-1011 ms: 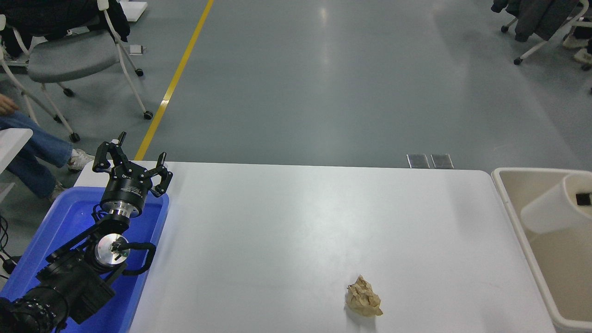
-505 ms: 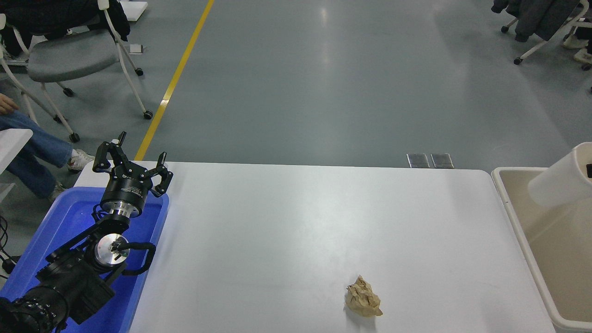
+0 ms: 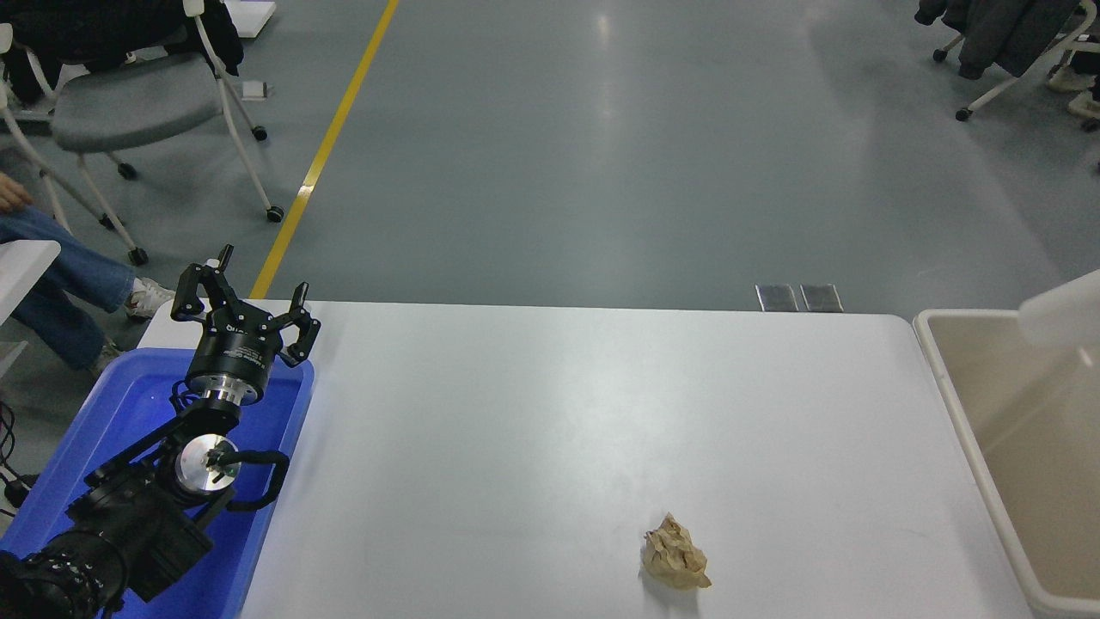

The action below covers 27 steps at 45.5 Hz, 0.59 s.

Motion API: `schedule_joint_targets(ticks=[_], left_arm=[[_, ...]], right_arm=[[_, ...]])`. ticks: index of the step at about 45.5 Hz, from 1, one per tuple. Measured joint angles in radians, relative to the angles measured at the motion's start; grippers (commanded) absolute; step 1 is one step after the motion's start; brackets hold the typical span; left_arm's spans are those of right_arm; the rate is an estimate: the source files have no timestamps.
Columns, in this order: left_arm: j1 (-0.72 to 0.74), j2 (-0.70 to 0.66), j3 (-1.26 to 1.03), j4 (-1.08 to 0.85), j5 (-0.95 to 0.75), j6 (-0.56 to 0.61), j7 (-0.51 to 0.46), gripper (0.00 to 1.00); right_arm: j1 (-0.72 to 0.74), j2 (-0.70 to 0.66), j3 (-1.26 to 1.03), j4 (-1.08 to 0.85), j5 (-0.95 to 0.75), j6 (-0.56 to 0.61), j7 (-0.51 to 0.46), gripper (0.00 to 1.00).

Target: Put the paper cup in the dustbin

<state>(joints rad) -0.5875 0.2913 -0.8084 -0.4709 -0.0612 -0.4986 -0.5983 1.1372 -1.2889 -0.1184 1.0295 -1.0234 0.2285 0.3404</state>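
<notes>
The cream-white paper cup [image 3: 1064,310] shows only in part at the right edge, blurred, in the air above the far end of the beige dustbin [image 3: 944,370]. The dustbin stands at the table's right end and its visible inside holds nothing. My right gripper is out of view past the right edge, so what holds the cup is hidden. My left gripper [image 3: 255,282] is open and empty, parked at the lower left above the blue tray.
A crumpled brown paper ball [image 3: 675,553] lies on the white table [image 3: 550,430] near the front. The blue tray [image 3: 129,404] sits at the left end under the left arm. Chairs and a seated person's legs [image 3: 60,275] are beyond the left edge.
The paper cup has moved up and to the right above the dustbin, now mostly out of the picture. The black fingertip seen in it earlier no longer shows. The left arm has not moved.
</notes>
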Motion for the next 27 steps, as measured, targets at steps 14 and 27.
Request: schedule_joint_targets(ticks=[14, 27], left_arm=[[0.000, 0.000, 0.000, 0.000, 0.000, 0.000, 0.000, 1.00], [0.000, 0.000, 0.000, 0.000, 0.000, 0.000, 0.000, 1.00]], right_arm=[[-0.180, 0.171, 0.009, -0.254, 0.285, -0.125, 0.001, 0.00], [-0.344, 0.375, 0.010, -0.560, 0.547, -0.180, -0.003, 0.00]])
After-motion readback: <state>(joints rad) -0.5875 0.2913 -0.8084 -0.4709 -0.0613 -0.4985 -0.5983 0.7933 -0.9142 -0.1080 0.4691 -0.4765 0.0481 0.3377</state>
